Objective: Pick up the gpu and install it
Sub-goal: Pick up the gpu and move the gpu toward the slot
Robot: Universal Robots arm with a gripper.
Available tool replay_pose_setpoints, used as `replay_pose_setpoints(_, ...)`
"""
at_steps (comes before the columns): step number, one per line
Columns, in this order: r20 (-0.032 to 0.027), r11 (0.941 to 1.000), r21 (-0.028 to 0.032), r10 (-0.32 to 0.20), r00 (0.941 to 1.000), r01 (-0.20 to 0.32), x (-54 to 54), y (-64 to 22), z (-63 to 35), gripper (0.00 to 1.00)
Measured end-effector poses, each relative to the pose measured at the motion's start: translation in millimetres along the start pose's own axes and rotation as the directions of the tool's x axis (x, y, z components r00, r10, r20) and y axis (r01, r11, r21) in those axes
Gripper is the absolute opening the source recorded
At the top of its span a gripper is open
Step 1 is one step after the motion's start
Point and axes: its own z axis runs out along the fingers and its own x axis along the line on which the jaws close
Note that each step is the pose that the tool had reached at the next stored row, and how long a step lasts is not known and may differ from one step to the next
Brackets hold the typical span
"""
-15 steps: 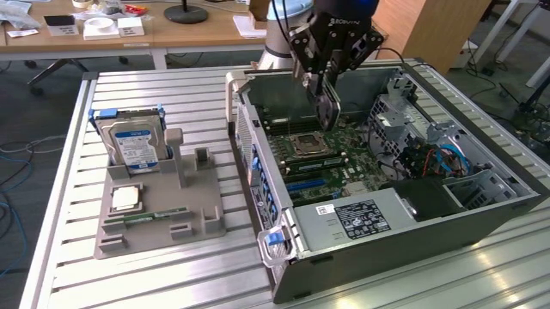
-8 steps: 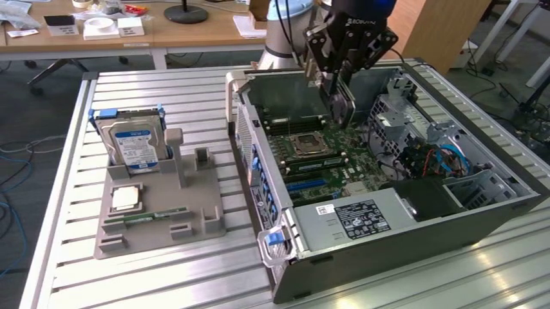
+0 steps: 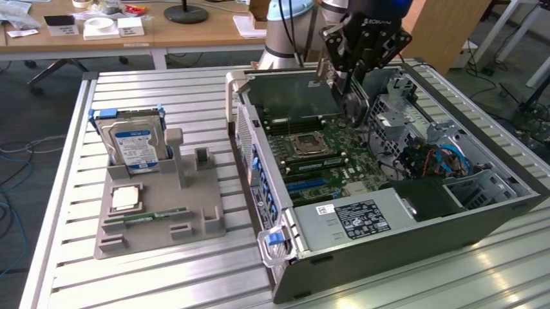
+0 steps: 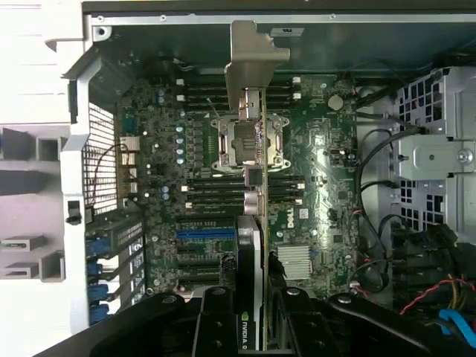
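Currently, the gpu (image 4: 250,245) is held edge-on, clamped in the gripper (image 4: 251,316), above the motherboard (image 4: 320,186) inside the open computer case (image 3: 404,225) at the exterior view's right. The install step is judged underway; careful alignment with the blue slot (image 4: 204,233) is called for.

Robotics lab or workshop, ribbed silver aluminium workbench (image 3: 163,96) filling the exterior view, open grey desktop computer tower (image 3: 413,251) at its right, cluttered light wooden desk (image 3: 206,35) along its top left.

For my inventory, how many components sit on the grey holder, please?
3: hard drive upright at the far end, processor in the middle, memory stick nearest the camera.
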Motion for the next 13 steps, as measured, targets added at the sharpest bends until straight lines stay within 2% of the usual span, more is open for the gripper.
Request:
replay_pose_setpoints(6,-0.0001,1.0,0.0001,0.0,1.0,0.0,-14.2,0.7,0.3,0.27)
replay_pose_setpoints(13,0.0,1.0,0.0001,0.0,1.0,0.0,-25.8,1.4,0.6,0.27)
